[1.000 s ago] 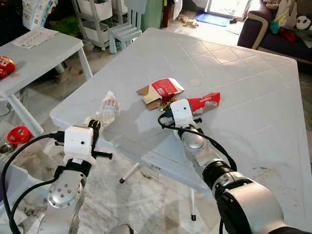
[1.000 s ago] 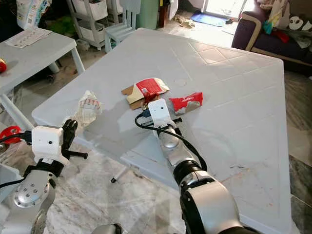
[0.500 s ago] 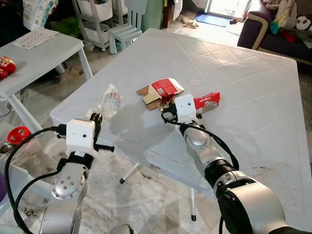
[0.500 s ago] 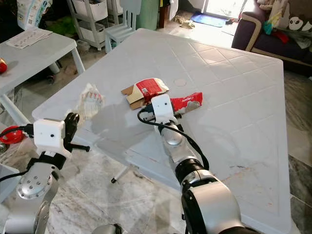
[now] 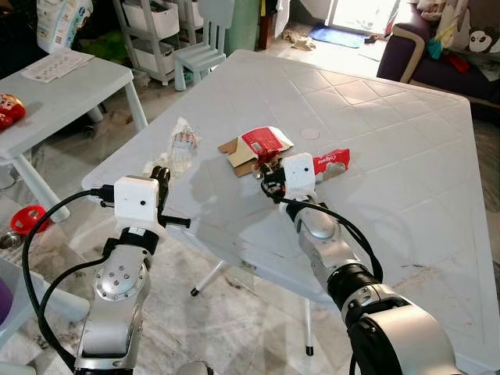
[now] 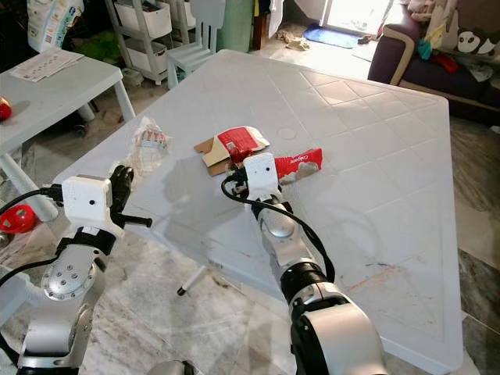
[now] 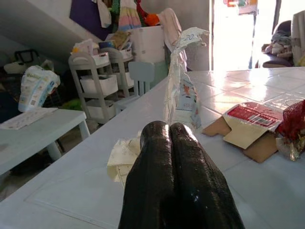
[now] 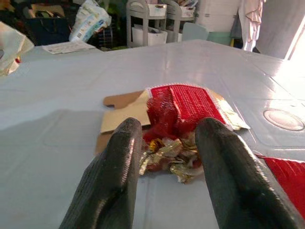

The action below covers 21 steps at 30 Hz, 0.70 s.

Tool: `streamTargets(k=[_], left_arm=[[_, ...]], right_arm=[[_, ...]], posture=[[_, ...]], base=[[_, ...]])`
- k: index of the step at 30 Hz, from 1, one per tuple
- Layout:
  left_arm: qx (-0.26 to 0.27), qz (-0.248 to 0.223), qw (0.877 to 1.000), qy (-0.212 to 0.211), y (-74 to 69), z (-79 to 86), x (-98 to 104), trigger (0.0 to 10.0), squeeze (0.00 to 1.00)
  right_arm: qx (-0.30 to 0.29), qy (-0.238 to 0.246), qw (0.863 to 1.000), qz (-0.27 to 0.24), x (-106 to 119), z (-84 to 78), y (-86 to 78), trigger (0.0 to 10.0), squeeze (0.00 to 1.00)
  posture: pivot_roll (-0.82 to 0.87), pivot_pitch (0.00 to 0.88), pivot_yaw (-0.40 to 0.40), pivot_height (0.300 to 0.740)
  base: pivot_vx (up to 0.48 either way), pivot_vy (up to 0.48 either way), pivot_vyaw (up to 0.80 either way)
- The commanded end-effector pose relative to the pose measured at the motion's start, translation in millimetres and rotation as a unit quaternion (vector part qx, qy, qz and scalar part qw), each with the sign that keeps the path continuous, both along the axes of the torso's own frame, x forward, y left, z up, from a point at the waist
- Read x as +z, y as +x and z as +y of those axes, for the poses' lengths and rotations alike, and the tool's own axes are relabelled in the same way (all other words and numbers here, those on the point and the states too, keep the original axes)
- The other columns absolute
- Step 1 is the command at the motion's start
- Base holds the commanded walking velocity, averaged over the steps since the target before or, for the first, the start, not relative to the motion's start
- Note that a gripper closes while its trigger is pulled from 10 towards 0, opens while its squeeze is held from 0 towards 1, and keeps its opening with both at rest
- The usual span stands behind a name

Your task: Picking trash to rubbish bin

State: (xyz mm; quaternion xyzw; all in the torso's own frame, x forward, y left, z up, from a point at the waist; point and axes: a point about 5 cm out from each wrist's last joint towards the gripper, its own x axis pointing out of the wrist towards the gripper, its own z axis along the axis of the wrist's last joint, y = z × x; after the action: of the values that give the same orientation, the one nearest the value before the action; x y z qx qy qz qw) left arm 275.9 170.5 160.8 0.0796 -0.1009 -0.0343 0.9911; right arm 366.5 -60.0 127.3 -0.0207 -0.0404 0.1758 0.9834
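Observation:
A crumpled clear plastic wrapper (image 7: pixel 180 83) stands upright near the white table's (image 5: pixel 391 117) left corner. My left gripper (image 7: pixel 169 128) is shut, and the wrapper's lower edge is at its fingertips. Another part of the wrapper lies beside them. A clump of red mesh and gold foil (image 8: pixel 172 153) sits mid-table. My right gripper (image 8: pixel 169 130) is open, with one finger on each side of that clump. Behind the clump lies a flattened cardboard carton with a red print (image 5: pixel 258 144).
A red toothpaste box (image 5: pixel 333 162) lies just right of my right wrist. To the left stands a smaller grey table (image 5: pixel 62 86). A small chair (image 5: pixel 199 47) and shelves are behind it, and a sofa (image 5: pixel 437 47) at the far right. A red bowl (image 5: pixel 27 219) sits on the floor.
My left gripper has moved forward over the table corner and the wrapper has gone with it, rising upright. My right gripper has risen a little and turned, and its fingers flank the red mesh clump.

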Motion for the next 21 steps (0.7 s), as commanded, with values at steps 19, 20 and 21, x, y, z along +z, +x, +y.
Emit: streamTargets(k=[19,20,21], left_arm=[[0.005,-0.019,1.0,0.005,9.1,2.8,6.5,0.0,0.0],[0.005,-0.019,1.0,0.006,9.5,2.9,6.8,0.0,0.0],[0.005,-0.019,1.0,0.007,9.9,3.0,7.1,0.0,0.0]], right_arm=[[0.002,0.008,1.0,-0.012,7.0,2.2,1.8,10.0,1.0],[0.002,0.009,1.0,-0.012,7.3,2.1,2.0,10.0,1.0],[0.002,0.01,1.0,-0.011,7.8,2.1,2.5,10.0,1.0]], posture=[[0.18,0.003,-0.042,0.74],[0.18,0.004,-0.042,0.74],[0.18,0.005,-0.042,0.74]], base=[[0.0,0.0,0.0],[0.0,0.0,0.0],[0.0,0.0,0.0]])
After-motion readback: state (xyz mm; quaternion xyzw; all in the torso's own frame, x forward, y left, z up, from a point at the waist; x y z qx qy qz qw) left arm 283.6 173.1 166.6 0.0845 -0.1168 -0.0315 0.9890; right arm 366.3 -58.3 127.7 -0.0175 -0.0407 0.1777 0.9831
